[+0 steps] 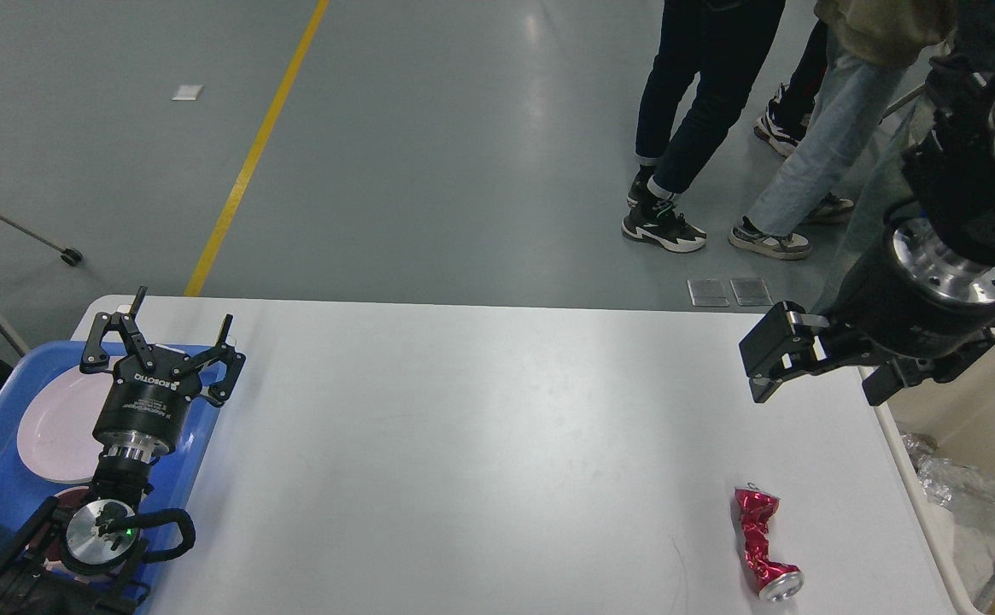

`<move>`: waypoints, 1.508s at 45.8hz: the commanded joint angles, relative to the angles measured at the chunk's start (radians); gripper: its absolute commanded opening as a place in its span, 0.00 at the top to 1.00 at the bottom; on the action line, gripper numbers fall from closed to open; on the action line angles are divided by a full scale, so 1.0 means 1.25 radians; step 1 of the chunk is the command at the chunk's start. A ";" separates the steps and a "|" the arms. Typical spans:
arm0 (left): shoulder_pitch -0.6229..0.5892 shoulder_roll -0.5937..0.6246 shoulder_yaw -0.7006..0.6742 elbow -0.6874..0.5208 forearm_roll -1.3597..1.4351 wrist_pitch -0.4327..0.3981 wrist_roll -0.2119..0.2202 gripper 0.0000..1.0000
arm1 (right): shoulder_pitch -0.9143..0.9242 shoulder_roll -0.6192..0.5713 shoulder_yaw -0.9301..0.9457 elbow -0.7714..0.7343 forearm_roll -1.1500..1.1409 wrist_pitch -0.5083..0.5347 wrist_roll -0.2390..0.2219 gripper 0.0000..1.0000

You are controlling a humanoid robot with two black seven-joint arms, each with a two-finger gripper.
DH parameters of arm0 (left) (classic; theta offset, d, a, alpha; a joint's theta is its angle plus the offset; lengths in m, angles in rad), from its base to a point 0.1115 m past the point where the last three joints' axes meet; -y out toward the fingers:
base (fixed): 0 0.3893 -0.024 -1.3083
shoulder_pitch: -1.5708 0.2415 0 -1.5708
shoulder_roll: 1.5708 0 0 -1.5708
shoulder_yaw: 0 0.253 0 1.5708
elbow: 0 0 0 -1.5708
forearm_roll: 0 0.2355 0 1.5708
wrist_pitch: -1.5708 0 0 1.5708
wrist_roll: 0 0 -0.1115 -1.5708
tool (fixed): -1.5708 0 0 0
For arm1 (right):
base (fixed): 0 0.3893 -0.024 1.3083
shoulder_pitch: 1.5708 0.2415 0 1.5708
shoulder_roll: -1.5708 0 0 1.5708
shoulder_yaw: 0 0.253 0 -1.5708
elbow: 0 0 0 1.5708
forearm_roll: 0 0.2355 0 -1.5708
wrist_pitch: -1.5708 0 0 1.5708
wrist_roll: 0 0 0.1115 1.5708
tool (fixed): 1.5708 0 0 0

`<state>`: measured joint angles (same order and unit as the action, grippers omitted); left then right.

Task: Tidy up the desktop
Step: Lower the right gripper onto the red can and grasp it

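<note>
The white desktop (463, 444) fills the lower part of the head view. A crushed red can (762, 542) lies on it near the front right. My right gripper (815, 396) hangs open and empty above the table's right end, behind the can and well apart from it. Over the blue tray (198, 431) at the far left, my left gripper (181, 313) stands open with nothing between its fingers.
The tray holds a white plate (57, 427). A beige bin (984, 427) with foil and crumpled paper stands off the table's right edge. Several people stand on the grey floor beyond the far right corner.
</note>
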<state>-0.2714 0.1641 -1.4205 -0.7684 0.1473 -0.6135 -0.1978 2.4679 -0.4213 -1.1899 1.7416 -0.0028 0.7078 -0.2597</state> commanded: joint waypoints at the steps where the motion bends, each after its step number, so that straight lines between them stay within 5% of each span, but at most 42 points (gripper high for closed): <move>1: 0.000 0.000 0.000 0.000 0.000 0.001 0.000 0.03 | 0.001 0.007 -0.011 0.000 0.007 -0.020 0.002 0.02; 14: 0.000 0.000 0.000 0.000 0.000 0.000 0.000 0.03 | -0.147 0.009 -0.034 -0.024 -0.017 -0.110 -0.006 0.06; 35: 0.000 0.000 0.000 -0.001 0.000 0.000 0.000 0.04 | -0.632 0.137 0.034 -0.183 -0.070 -0.436 -0.005 0.06; 63: 0.000 0.000 0.000 -0.001 0.000 0.000 0.000 0.03 | -0.903 0.176 0.087 -0.437 -0.071 -0.504 -0.005 0.06; 69: 0.000 0.000 0.000 0.000 0.000 0.000 0.000 0.03 | -0.915 0.176 0.088 -0.447 -0.070 -0.505 -0.003 0.26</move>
<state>-0.2717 0.1641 -1.4205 -0.7698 0.1473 -0.6139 -0.1978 1.3388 -0.2011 -1.0807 1.1942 -0.0915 0.0784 -0.2644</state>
